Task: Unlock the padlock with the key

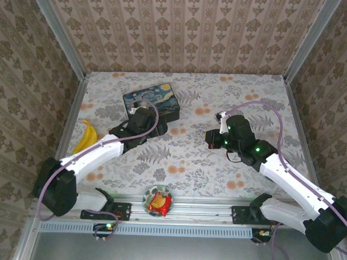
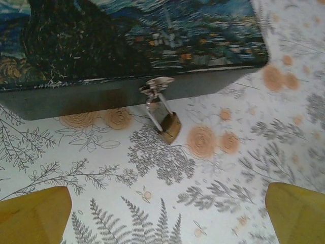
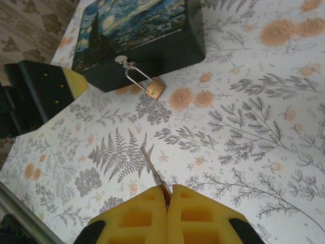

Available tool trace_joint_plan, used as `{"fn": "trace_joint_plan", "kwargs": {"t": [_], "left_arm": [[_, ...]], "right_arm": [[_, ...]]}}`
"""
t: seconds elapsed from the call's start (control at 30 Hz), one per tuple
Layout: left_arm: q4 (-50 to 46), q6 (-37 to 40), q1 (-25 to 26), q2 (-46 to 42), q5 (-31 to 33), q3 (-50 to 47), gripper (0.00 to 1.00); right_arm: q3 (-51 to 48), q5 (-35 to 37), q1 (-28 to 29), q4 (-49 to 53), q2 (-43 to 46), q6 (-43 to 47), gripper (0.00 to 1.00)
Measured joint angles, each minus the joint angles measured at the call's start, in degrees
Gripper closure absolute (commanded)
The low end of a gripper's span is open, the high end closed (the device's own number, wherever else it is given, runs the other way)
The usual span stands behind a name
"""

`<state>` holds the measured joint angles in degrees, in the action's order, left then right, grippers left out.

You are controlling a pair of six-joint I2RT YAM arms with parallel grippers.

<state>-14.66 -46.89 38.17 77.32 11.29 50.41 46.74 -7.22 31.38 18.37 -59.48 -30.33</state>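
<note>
Setting: a table [image 1: 184, 159] papered in a fern-and-flower print, boxed in by damask-patterned walls, with a banana [image 1: 86, 137] lying near the left edge.
Tin box: a painted tin box [image 2: 127, 40] with a night-sky lid sits toward the far left of the table, its dark front wall facing the arms.
Padlock: the tiny brass padlock [image 2: 171, 127] rests on the table just in front of that wall. Its thin silvery shackle [image 2: 155, 109] is threaded through the tin's latch [image 2: 157, 84], and the body is tilted out to the right.
Key: a slim silvery key [image 3: 152, 165] points roughly toward the padlock but is well apart from it.
Right gripper: the right gripper [image 3: 167, 203] has its yellow pads pressed together on the key's head, with only the blade sticking out.
Left gripper: the left gripper [image 2: 165, 216] hovers low before the tin with its fingers [image 2: 33, 216] spread wide and holding nothing. The padlock lies ahead of the gap between them.
Handling: the padlock looks light, rigid and smooth, so it is probably slippery. Hanging loose on its shackle, it would likely swing or skid under the key's push.
Where to hold: the flat sides of the brass body look best, leaving the bottom end free. The keyhole itself is too small to make out.
</note>
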Motion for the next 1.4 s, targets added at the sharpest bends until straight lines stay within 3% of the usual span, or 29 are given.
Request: {"fn": "trace_joint_plan", "kwargs": {"t": [0.3,0.73,1.0,1.4], "left_arm": [[4.92,-3.3,0.76,13.31,1.79,2.73,0.09],[7.65,-3.48,0.74,25.75,6.58,13.29,0.14],[5.22,-3.45,0.61,30.51,9.11,16.81,0.16],[-2.23,-2.97,-0.72,30.75,13.0,17.38,0.19]], "right_arm": [[0.0,-1.11,-2.84,1.62,-1.97,-4.22,1.0],[0.0,-6.73,-6.47,1.62,-4.61,-6.29,1.0],[0.0,-7.85,-7.04,1.6,-4.79,-6.38,1.0],[0.0,-9.05,-7.48,1.09,-6.54,-6.36,1.0]]}}
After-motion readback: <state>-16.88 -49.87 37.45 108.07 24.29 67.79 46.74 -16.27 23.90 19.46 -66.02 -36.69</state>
